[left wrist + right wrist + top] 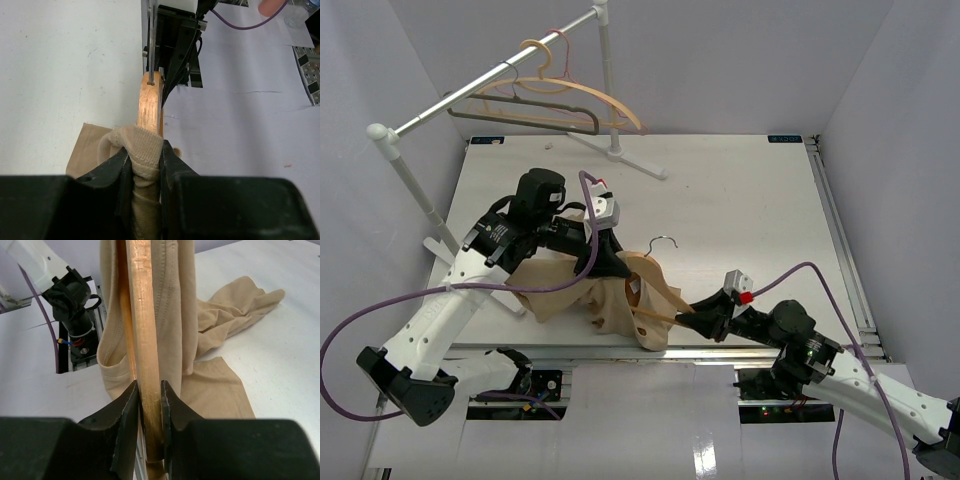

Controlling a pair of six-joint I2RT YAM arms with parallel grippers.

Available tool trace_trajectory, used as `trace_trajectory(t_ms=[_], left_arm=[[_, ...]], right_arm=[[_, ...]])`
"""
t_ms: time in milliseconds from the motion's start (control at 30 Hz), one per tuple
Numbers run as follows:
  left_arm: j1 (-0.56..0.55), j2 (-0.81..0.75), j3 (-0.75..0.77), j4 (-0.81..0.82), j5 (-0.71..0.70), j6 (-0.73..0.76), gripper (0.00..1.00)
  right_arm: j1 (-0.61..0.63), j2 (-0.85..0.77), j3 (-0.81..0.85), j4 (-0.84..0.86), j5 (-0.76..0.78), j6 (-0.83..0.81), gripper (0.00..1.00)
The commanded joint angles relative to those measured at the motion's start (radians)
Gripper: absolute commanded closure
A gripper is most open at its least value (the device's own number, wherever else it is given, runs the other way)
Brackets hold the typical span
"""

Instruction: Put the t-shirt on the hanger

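Far left, a rail (pixel 470 95) on white posts carries spare hangers (pixel 560 105), not involved here. The left gripper (pixel 146 170) is clenched on a bunched fold of the t-shirt (pixel 555 285), pinching the cloth right over the wooden hanger (pixel 142 340). My read: it's working the fabric along one arm of the hanger. The rest of the shirt trails in a heap on the table (pixel 740 200), mid-near side, partly draped over the hanger, not seated on both shoulders yet. The wire hook (pixel 663 240) pokes out bare above the cloth. The right gripper (pixel 150 405) clamps the bare wooden end, jaws tight on the wood, likely as an anchor so the hanger doesn't swing while the other side pulls. The surface is a flat white tabletop with light scuffs. Plain pale walls (pixel 720 60) box it in on three sides.
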Motion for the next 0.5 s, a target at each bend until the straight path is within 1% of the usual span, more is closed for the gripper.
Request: trace_trajectory(t_ms=[0,33,67,133,200,300,400,433,467], left_arm=[[-0.018,-0.064,-0.079,0.152,-0.180,-0.189,1.00],[-0.018,-0.074,-0.094,0.178,-0.200,-0.213,1.00],[-0.018,-0.086,-0.110,0.208,-0.227,-0.244,1.00],[-0.018,-0.101,-0.138,0.256,-0.298,-0.310,1.00],[-0.018,-0.110,-0.161,0.293,-0.381,-0.354,1.00],[-0.018,-0.133,-0.207,0.346,-0.475,-0.418,1.00],[-0.018,-0.194,-0.282,0.427,-0.569,-0.476,1.00],[-0.018,-0.212,-0.305,0.490,-0.601,-0.521,1.00],[-0.018,-0.234,-0.330,0.527,-0.600,-0.543,1.00]], right_arm=[[-0.007,-0.031,0.142,0.044,0.363,0.040,0.55],[-0.007,-0.040,0.164,0.023,0.427,0.048,0.42],[-0.008,-0.046,0.185,-0.004,0.473,0.057,0.34],[-0.007,-0.053,0.227,-0.062,0.520,0.066,0.31],[-0.008,-0.055,0.280,-0.122,0.540,0.070,0.30],[-0.008,-0.032,0.342,-0.172,0.514,0.083,0.32],[-0.008,0.063,0.385,-0.199,0.441,0.111,0.38],[-0.008,0.092,0.408,-0.205,0.420,0.114,0.39],[-0.008,0.131,0.420,-0.208,0.401,0.121,0.41]])
